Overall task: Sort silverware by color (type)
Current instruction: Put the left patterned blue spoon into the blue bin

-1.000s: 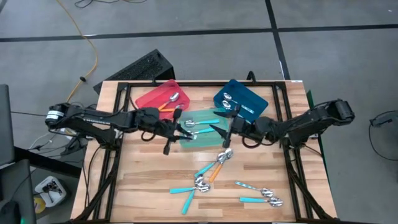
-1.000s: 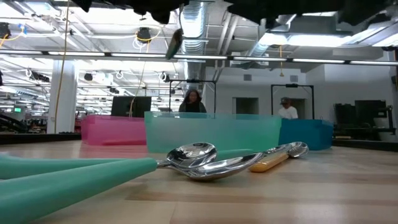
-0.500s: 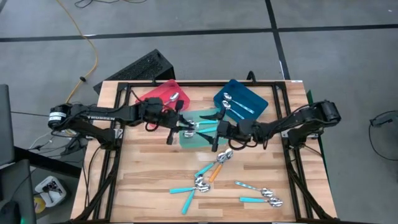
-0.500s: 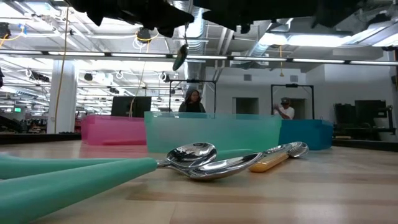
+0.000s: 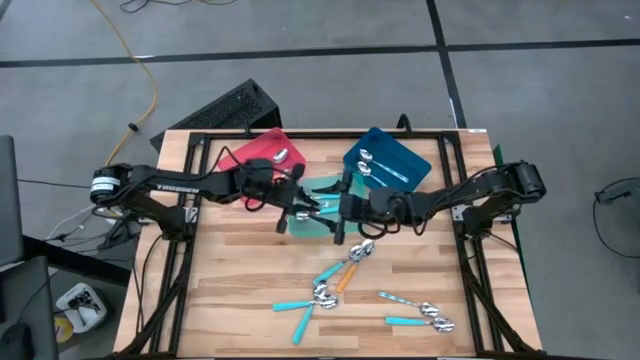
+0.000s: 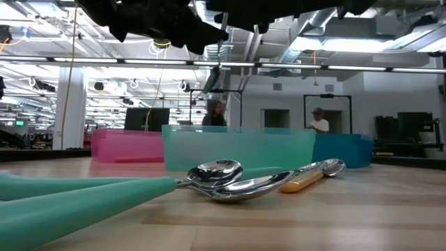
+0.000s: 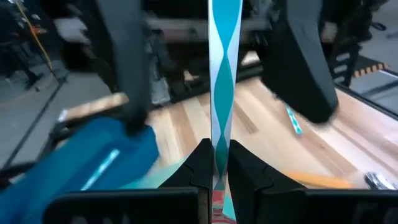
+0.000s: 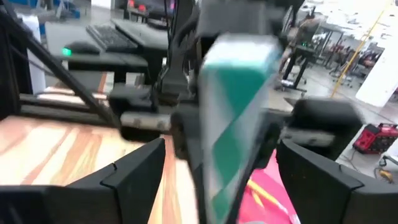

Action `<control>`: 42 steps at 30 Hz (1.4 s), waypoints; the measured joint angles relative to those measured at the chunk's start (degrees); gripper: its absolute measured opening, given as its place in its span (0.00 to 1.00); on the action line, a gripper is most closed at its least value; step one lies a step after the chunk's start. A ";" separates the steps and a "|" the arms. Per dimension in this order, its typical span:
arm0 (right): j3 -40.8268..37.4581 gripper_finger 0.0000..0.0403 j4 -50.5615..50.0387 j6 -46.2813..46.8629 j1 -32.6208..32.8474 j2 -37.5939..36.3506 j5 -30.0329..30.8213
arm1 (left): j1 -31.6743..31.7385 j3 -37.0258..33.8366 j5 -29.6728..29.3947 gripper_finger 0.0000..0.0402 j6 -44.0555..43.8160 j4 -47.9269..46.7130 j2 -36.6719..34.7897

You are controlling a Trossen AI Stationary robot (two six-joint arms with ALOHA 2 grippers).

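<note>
My left gripper (image 5: pixel 305 207) is shut on a teal-handled spoon (image 7: pixel 222 74), held in the air over the teal tray (image 5: pixel 318 225) at the table's middle. My right gripper (image 5: pixel 338 212) faces it from the table's right, open. Its fingers (image 7: pixel 298 68) stand on either side of the spoon's handle (image 8: pixel 236 118) without touching it. In the low view a dark end of the spoon (image 6: pixel 213 78) hangs below the arms. More spoons (image 5: pixel 340 275) lie on the bare wood near the front, and two gleam close up (image 6: pixel 223 178). My left gripper pinches the teal handle (image 7: pixel 218 152) between its two fingers. The fingers come nearly level from the table's left, and the handle sticks out past the fingertips toward my right gripper. The spoon is lifted clear of the tray and the table.
A red tray (image 5: pixel 255 155) at the far left of the teal one holds an orange-handled spoon. A blue tray (image 5: pixel 395 160) at the far right holds pale-handled spoons. Loose spoons (image 5: pixel 420 315) also lie near the front right. A black frame rims the table.
My left gripper has carried the spoon toward the table's right and somewhat lower, still shut on it. My right gripper has come toward the table's left, up to the spoon, so that its open fingers now flank the handle.
</note>
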 joint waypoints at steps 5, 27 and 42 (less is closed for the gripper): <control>0.04 0.74 0.72 -0.28 -0.21 0.00 0.15 | 0.02 0.00 0.19 0.03 -0.04 1.11 0.13; 0.04 0.14 -1.44 1.12 -1.15 0.00 0.09 | -0.13 0.01 -0.03 0.06 -2.26 1.52 0.50; 0.01 0.14 -4.02 0.43 -2.12 -1.52 1.81 | -0.06 2.45 -6.04 0.51 1.08 -21.93 -9.84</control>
